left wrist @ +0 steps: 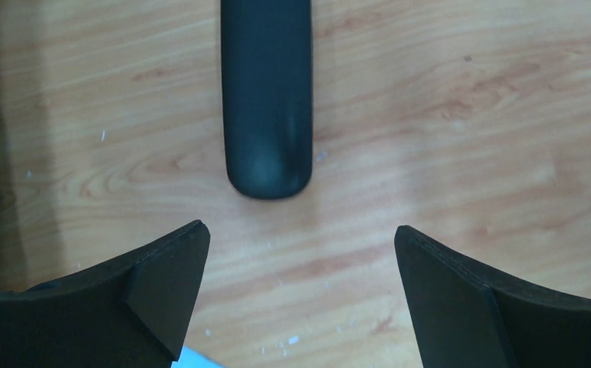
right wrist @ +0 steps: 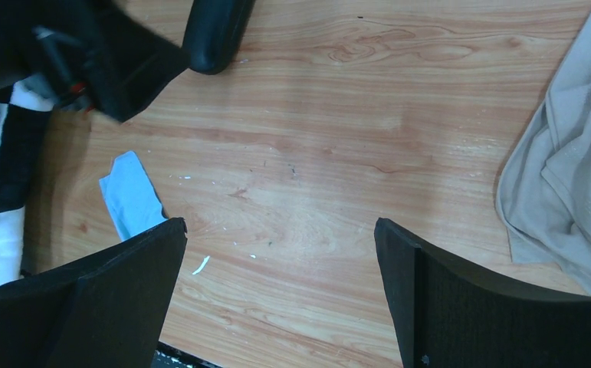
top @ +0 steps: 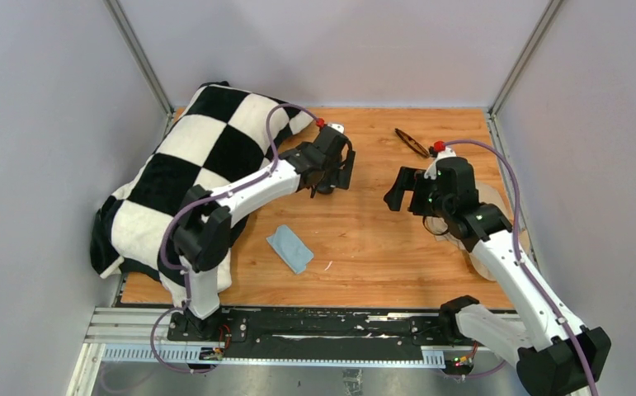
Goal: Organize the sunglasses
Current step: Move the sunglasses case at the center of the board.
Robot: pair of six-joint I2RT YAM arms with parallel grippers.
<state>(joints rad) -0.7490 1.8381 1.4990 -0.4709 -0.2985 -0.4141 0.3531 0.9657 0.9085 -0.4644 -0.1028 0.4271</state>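
A smooth black oblong case [left wrist: 267, 100] comes down from the upper edge, just left of centre, and its rounded end lies on the wooden worktop [left wrist: 461, 138]. Below it the left end effector [left wrist: 300, 245] is spread wide, with its two dark fingers [left wrist: 162, 291] in the lower corners, clear of the case. A pale blue sliver [left wrist: 192, 359], perhaps cloth, shows at the bottom edge beside the lower-left finger. Shadow darkens the frame's left side.

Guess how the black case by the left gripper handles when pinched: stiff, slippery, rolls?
Probably rigid: the black case shows a clean rounded oblong shape. Likely slippery, given its smooth shell with a faint sheen. Lying flat on the table, it should slide or spin rather than roll; the open left gripper looks wider than it.
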